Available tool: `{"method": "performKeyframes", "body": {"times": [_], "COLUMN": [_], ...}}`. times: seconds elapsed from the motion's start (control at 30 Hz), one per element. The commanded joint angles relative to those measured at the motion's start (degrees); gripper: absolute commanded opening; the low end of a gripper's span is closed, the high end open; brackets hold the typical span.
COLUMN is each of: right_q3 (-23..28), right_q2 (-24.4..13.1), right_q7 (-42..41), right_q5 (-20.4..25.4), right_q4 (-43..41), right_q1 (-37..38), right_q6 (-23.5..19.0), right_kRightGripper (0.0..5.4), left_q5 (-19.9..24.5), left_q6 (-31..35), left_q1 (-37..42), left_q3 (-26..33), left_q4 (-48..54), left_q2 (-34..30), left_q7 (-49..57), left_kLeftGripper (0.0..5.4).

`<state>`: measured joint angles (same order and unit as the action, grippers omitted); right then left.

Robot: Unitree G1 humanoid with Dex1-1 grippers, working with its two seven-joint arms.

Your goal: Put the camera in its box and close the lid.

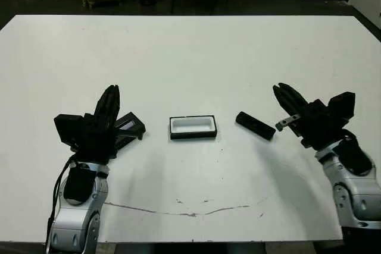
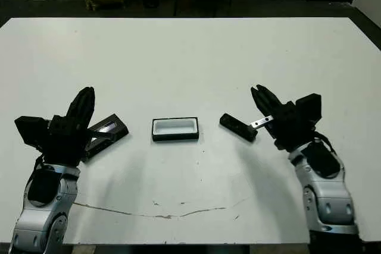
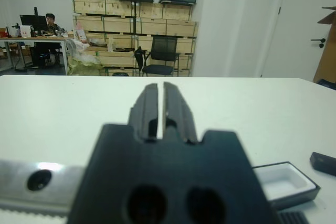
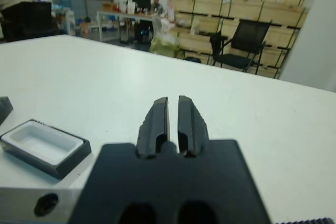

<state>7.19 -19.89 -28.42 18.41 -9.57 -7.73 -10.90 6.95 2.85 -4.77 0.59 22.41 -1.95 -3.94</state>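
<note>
Scratches run in a thin cracked line [image 1: 190, 211] across the near edge of the white counter [image 1: 196, 57], between the robot's two arms. Just past that line, both arms hover low and hold nothing: the left pincer [image 1: 108, 102] has its two black fingers pressed nearly together with only a sliver of light between them, clenched on air, and the right pincer [image 1: 284, 96] is likewise drawn shut and empty. In a row across the counter lie the three parts of the job, each apart from the others. The lid [image 1: 128, 126] rests tilted just beside and partly under the left pincer, its pale stripe catching light. The box [image 1: 192, 127] sits open in the middle, white lining up and nothing inside. The camera [image 1: 255, 125] lies flat on the counter just right of the box, near the right pincer but not touching it. By this layout nothing of the task looks done: the camera is yet to be picked up and laid in the box, and the lid is yet to go on top. Beyond the row the counter is bare and evenly lit. Farther off, the room shows a dark floor, a black chair [image 3: 163, 56], stacked wooden crates [image 3: 134, 22] along the wall, and a person [image 3: 50, 22] seated at a desk with a monitor.
</note>
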Motion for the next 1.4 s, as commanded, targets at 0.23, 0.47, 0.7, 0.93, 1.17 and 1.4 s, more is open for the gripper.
{"method": "performKeyframes", "body": {"times": [0.23,0.47,0.7,0.93,1.17,1.4], "right_q3": [-0.57,-3.16,-3.16,-3.22,-2.23,-1.37], "right_q2": [-9.73,-11.89,-10.60,-9.72,-8.26,-8.33], "right_q7": [-15.96,-25.02,-33.57,-39.62,-42.15,-41.30], "right_q5": [4.88,3.08,3.84,3.62,3.99,3.97], "right_q4": [11.75,21.44,29.92,39.51,43.36,42.17], "right_q1": [-7.45,-12.05,-13.71,-15.68,-15.12,-14.03], "right_q6": [-7.50,-5.23,0.64,4.88,9.36,9.69], "right_kRightGripper": [0.02,0.02,0.02,0.02,0.02,0.02], "left_q5": [-0.16,-0.31,-0.27,-0.88,-0.81,-1.10], "left_q6": [0.41,0.53,0.73,1.01,0.48,0.67], "left_q1": [-0.34,-0.47,-0.64,-0.84,-0.74,-0.79], "left_q3": [0.35,0.23,0.12,-0.19,-0.15,-0.18], "left_q4": [-0.72,-0.66,-0.47,-0.42,-0.83,-0.67], "left_q2": [-0.28,-0.13,-0.01,0.02,-0.12,-0.16], "left_q7": [-0.04,0.15,0.22,0.57,0.46,0.63], "left_kLeftGripper": [0.00,0.00,0.00,0.00,0.00,0.00]}}
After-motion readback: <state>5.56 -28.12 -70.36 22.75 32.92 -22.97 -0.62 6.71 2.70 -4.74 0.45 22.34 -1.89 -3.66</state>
